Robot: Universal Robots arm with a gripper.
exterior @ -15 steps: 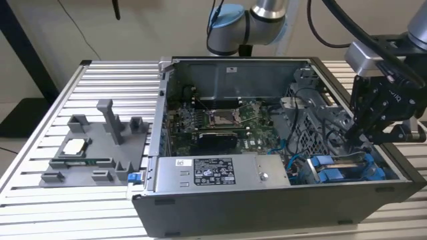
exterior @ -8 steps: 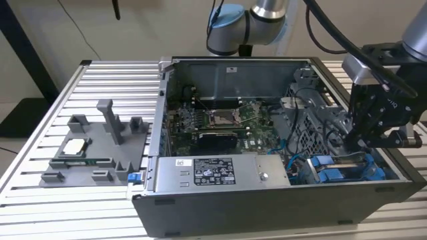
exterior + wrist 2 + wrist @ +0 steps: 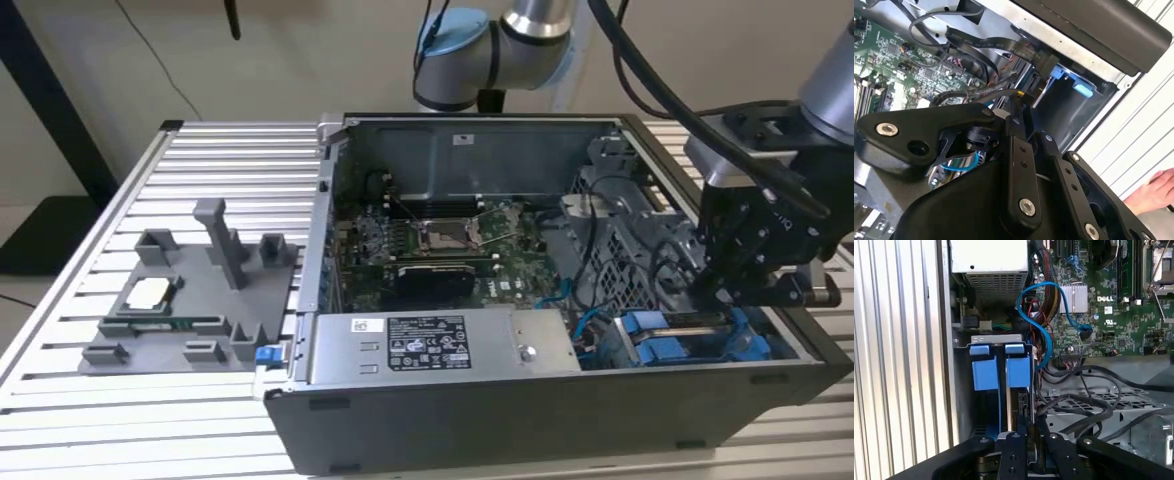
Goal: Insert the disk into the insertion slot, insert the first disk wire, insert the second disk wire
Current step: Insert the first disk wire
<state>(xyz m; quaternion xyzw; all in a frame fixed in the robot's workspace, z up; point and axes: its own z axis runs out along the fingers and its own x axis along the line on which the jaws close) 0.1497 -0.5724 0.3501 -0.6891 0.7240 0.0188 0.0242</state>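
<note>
Blue-framed disk point(image 3: 1018, 371) is already in the insertion slot point(image 3: 961, 390) just ahead of your end effector point(image 3: 1032, 434), which pinches a dark wire plug point(image 3: 1024, 415) aimed at it, I'd say.

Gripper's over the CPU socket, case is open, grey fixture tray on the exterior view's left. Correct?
Not quite. In the exterior view the gripper hangs over the blue-fitted insertion slot at that view's right, not over the CPU socket. The case is open and the grey fixture tray lies at the exterior view's left, as you said.
</note>
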